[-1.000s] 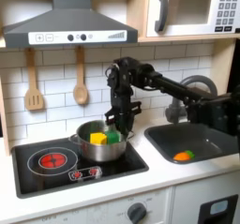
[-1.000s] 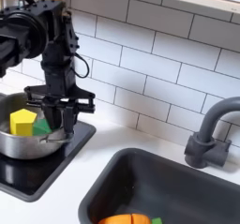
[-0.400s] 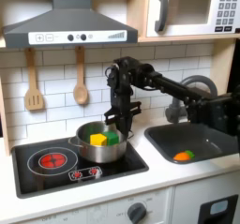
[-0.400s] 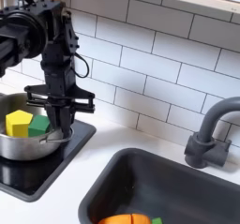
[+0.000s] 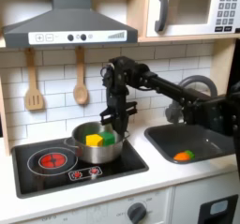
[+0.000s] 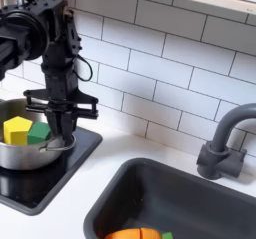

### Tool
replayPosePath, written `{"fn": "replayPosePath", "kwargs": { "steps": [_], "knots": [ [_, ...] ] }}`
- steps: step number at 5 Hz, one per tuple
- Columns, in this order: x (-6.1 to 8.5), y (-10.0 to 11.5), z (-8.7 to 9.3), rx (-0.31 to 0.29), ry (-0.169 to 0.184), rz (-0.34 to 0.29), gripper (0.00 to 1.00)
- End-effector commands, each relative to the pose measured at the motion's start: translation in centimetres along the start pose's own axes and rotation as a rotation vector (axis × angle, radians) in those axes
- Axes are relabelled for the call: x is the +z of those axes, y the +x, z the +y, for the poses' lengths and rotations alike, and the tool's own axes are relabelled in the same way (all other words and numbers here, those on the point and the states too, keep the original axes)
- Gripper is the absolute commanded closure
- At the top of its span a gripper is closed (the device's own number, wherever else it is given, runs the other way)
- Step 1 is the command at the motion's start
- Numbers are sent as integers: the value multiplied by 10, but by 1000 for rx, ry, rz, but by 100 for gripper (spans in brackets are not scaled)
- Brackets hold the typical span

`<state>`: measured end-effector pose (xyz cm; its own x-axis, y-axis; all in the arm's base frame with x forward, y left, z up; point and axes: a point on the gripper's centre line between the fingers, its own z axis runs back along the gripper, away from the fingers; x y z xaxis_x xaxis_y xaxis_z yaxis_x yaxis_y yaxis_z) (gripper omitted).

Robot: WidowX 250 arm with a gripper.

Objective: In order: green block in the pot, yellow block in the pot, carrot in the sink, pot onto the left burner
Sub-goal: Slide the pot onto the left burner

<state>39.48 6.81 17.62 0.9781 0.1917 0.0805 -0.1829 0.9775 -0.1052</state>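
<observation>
The steel pot (image 5: 97,149) (image 6: 20,155) stands on the black stovetop, on its right part in the first exterior view. Inside it are the yellow block (image 5: 95,139) (image 6: 17,131) and, just to its right in both exterior views, the green block (image 5: 109,137) (image 6: 40,133). My gripper (image 5: 119,130) (image 6: 62,139) points straight down at the pot's right rim, its fingers closed on that rim. The orange carrot (image 5: 183,156) (image 6: 135,234) lies in the dark grey sink (image 5: 208,139) (image 6: 195,198). The red-ringed left burner (image 5: 54,159) is bare.
A dark curved faucet (image 6: 222,143) rises behind the sink. Two wooden utensils (image 5: 35,89) hang on the tiled wall under the range hood (image 5: 70,26). A microwave (image 5: 192,10) sits up high. Stove knobs (image 5: 86,174) line the stovetop's front edge.
The pot, with both blocks in it, has slid a little to the left in both exterior views, and my gripper has moved left with it at its rim.
</observation>
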Motion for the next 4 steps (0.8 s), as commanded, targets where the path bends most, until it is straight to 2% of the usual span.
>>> {"fn": "replayPosePath", "kwargs": {
  "steps": [1, 4],
  "knots": [
    [2, 6, 20, 26, 7, -6, 100],
    [6, 17, 59, 96, 16, -26, 100]
  ]
}}
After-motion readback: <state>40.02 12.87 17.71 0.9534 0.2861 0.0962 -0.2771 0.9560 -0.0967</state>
